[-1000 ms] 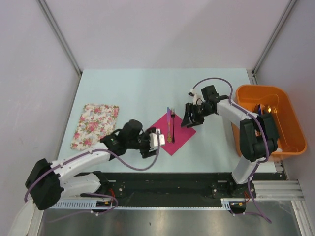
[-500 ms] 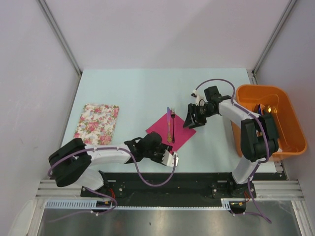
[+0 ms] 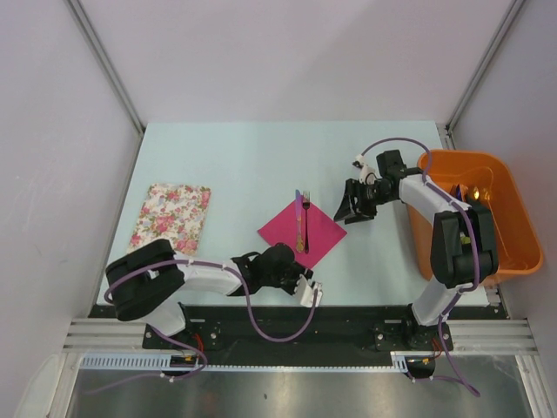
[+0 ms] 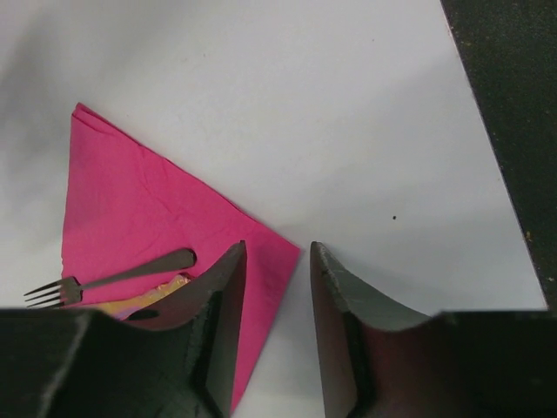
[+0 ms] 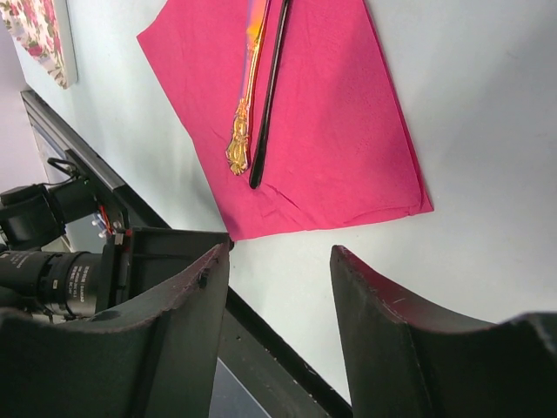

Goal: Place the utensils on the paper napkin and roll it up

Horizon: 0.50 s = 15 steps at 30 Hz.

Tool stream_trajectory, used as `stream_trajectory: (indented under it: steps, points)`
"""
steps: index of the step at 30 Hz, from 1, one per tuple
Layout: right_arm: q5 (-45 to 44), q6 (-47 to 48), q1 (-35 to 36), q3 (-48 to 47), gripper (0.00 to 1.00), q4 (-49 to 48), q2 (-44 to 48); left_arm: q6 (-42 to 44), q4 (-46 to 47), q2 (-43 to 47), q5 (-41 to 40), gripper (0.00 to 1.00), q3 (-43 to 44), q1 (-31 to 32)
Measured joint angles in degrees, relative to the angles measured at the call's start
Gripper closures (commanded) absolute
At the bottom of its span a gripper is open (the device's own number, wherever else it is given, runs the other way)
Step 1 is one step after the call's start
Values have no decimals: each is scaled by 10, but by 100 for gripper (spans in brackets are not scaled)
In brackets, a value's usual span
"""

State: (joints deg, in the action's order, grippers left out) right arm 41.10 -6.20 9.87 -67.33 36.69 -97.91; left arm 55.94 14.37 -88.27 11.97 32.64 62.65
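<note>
The magenta paper napkin point(image 3: 315, 228) lies flat as a diamond at the table's middle. The utensils point(image 3: 301, 223) lie side by side along its middle: a purple one with a gold end and a thin dark fork. My left gripper point(image 3: 294, 272) is open and empty at the napkin's near corner. The left wrist view shows that napkin corner point(image 4: 148, 235) between its fingertips point(image 4: 233, 261), with the fork point(image 4: 104, 280) beside them. My right gripper point(image 3: 350, 207) is open and empty, just right of the napkin. The right wrist view shows the napkin point(image 5: 331, 131) and both utensils point(image 5: 258, 96).
A floral cloth mat point(image 3: 170, 218) lies at the left and shows in the right wrist view point(image 5: 39, 35). An orange tub point(image 3: 513, 252) with clutter stands at the right edge. The table's black front edge point(image 4: 513, 131) is close by the left gripper.
My left arm has swung toward the near edge and right, bringing its gripper to the napkin's near corner. My right gripper has drawn back to the right, off the napkin's edge.
</note>
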Motion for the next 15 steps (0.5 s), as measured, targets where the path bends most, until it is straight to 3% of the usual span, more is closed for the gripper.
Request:
stream_trajectory:
  steps: [2,11,15]
  points:
    - [2,2,-2,0,45,3,0,0,12,-9,-5,68,0,2]
    - [9,7,-4,0,45,13,0,-22,22,-24,-24,99,4,2]
    - [13,7,-4,0,45,15,0,-27,5,-16,-24,100,4,2]
